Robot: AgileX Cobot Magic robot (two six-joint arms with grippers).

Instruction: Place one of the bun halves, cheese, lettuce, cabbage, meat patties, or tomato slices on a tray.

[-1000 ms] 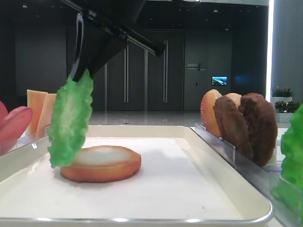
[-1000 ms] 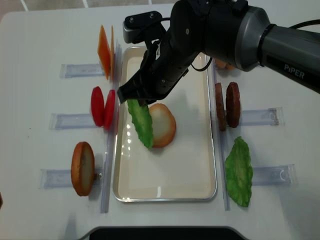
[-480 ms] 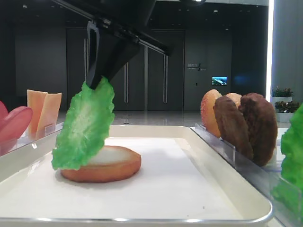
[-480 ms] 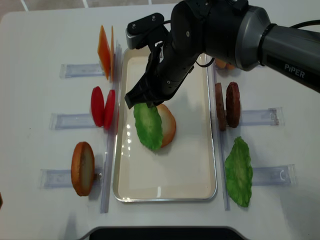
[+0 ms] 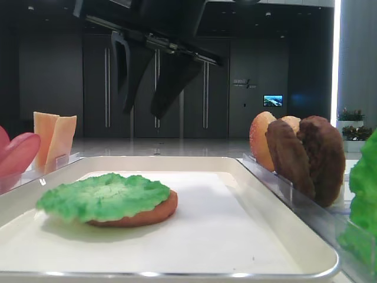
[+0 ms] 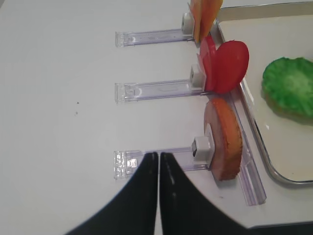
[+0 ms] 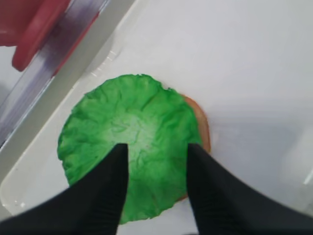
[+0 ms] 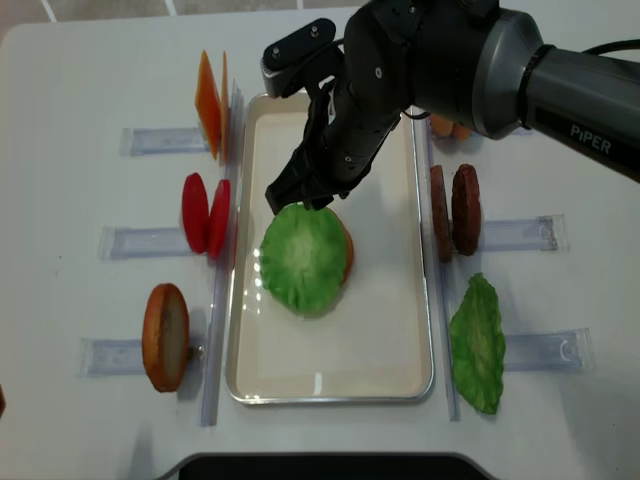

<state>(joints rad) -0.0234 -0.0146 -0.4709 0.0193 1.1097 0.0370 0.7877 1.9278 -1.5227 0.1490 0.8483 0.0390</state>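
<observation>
green lettuce (image 8: 302, 258) lies flat on a bun half (image 8: 345, 252) inside the tray (image 8: 385, 330), and we see it face up with its ruffled edge all round. in the overhead view the leaf is nearly round, its slightly longer axis running from about 1 o'clock to 7 o'clock, and it overhangs the bun toward 7 o'clock, so only a brown crescent of bread shows at 3 o'clock. our right gripper (image 7: 156, 161) hangs just above the leaf with its two dark fingers (image 5: 126, 76) spread apart and nothing between them; from the low side view they clear the lettuce.

our left gripper (image 6: 159, 164) sits off the tray over the bare table (image 8: 80, 90), its fingers pressed together and gripping nothing.

from the tray centre, the cheese (image 8: 208, 100) stands on edge in a clear rack (image 8: 165, 140) at about 10 o'clock, the tomato slices (image 8: 205, 215) stand at 9 o'clock, and another bun half (image 8: 165, 337) stands upright at 8 o'clock, each just outside the left rim. at 3 o'clock the meat patties (image 8: 455, 210) stand on edge just beyond the right rim, and a second lettuce leaf (image 8: 478, 343) lies at 4 o'clock, its long axis running 12 to 6. more bun pieces at 1 o'clock are mostly hidden behind the arm.
</observation>
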